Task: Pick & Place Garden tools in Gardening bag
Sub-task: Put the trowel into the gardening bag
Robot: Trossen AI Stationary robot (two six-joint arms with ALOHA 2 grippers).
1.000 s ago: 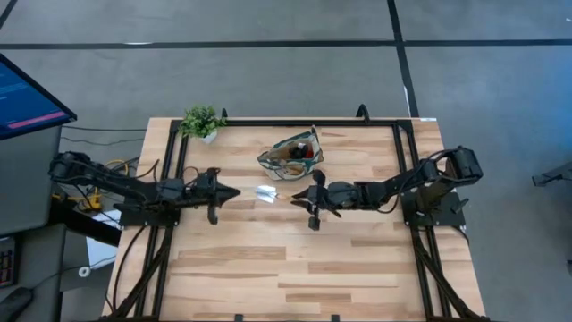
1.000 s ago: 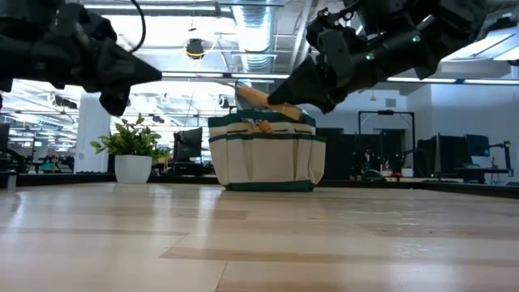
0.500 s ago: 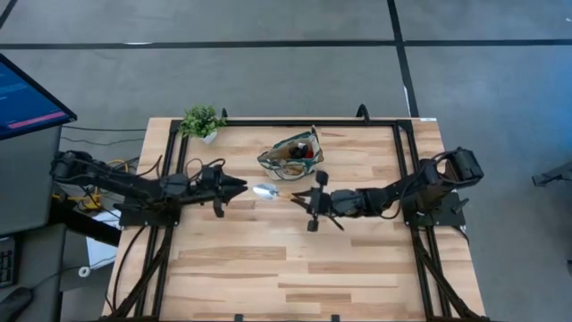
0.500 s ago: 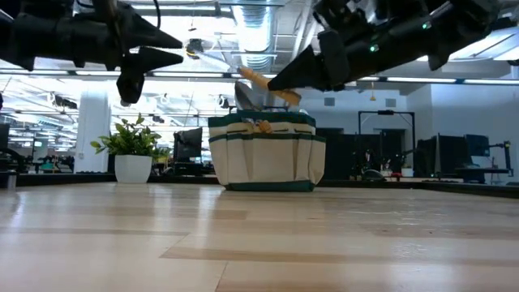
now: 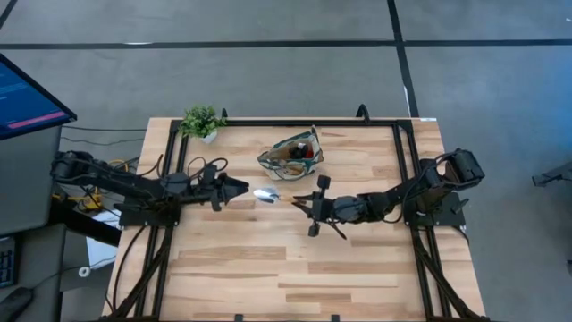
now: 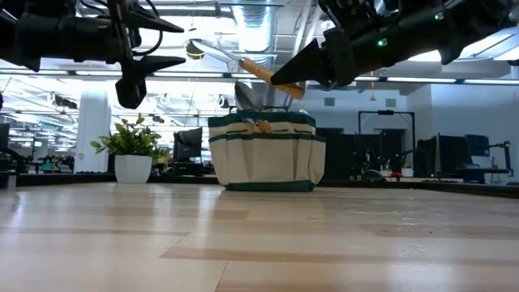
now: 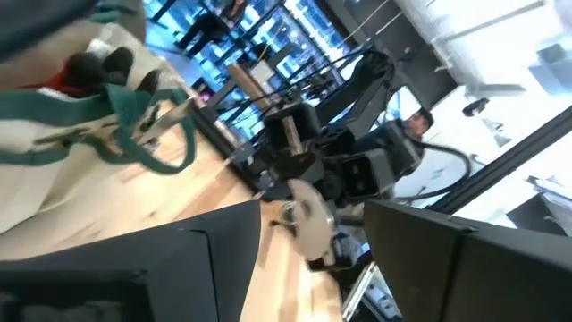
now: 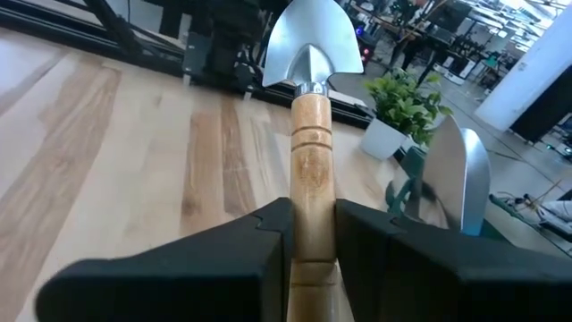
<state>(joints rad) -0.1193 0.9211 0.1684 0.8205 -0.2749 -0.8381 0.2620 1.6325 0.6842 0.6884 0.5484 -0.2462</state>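
Note:
My right gripper (image 5: 299, 204) is shut on a trowel (image 5: 273, 196) with a silver blade and a light wooden handle, held in the air in front of the gardening bag (image 5: 293, 155). The beige bag with green trim (image 6: 266, 154) stands on its base at the table's far middle. A second trowel's blade (image 6: 247, 96) sticks up out of it. My left gripper (image 5: 241, 189) stands open just left of the held trowel's blade tip (image 5: 260, 192), apart from it. In the left wrist view the blade (image 7: 310, 224) shows between my own fingers. My right gripper pinches the trowel's wooden handle (image 8: 311, 210) between its two fingers (image 8: 259, 237). The fingers come level from the table's right and lie along the handle. The blade (image 8: 311, 45) points toward the table's left. The trowel is lifted clear, its blade end tipped up (image 6: 215, 53).
A small potted plant (image 5: 202, 121) stands at the table's far left, next to the bag. A black frame rail (image 5: 295, 123) runs along the far edge. The near half of the wooden table (image 5: 286, 268) is bare board.
My left gripper has opened and moved a little toward the table's right, toward the trowel's blade. My right gripper has shifted slightly toward the near edge and risen. The trowel has risen with it, and its blade end now tips up.

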